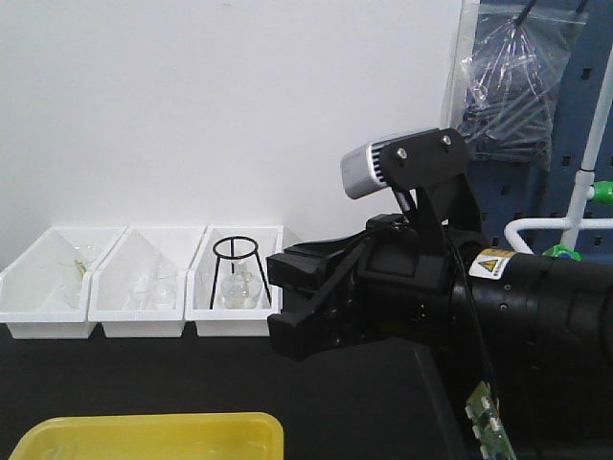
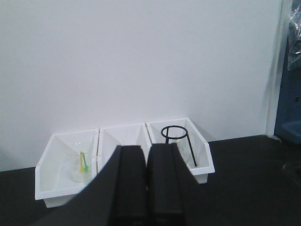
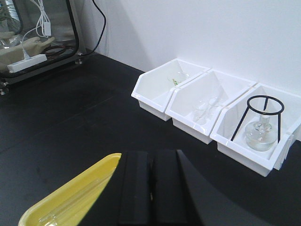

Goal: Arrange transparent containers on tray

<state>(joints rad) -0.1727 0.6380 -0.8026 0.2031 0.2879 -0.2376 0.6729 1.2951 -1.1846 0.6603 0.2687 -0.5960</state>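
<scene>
The yellow tray (image 1: 144, 433) lies at the front left of the black table; its near corner also shows in the right wrist view (image 3: 75, 190). One clear test tube (image 3: 59, 213) lies along the tray's floor, and I cannot make out a second. My right gripper (image 1: 285, 309) hangs above the table just right of the tray, pointing left. In its own view the right gripper (image 3: 151, 157) is shut with nothing between the fingers. My left gripper (image 2: 147, 151) is also shut and empty, aimed at the white bins.
Three white bins (image 1: 144, 287) stand in a row against the back wall. The right bin (image 3: 256, 136) holds a black wire tripod (image 1: 239, 264) over a round flask; the others hold small glassware. A blue pegboard with a plastic bag (image 1: 517, 77) stands at the right.
</scene>
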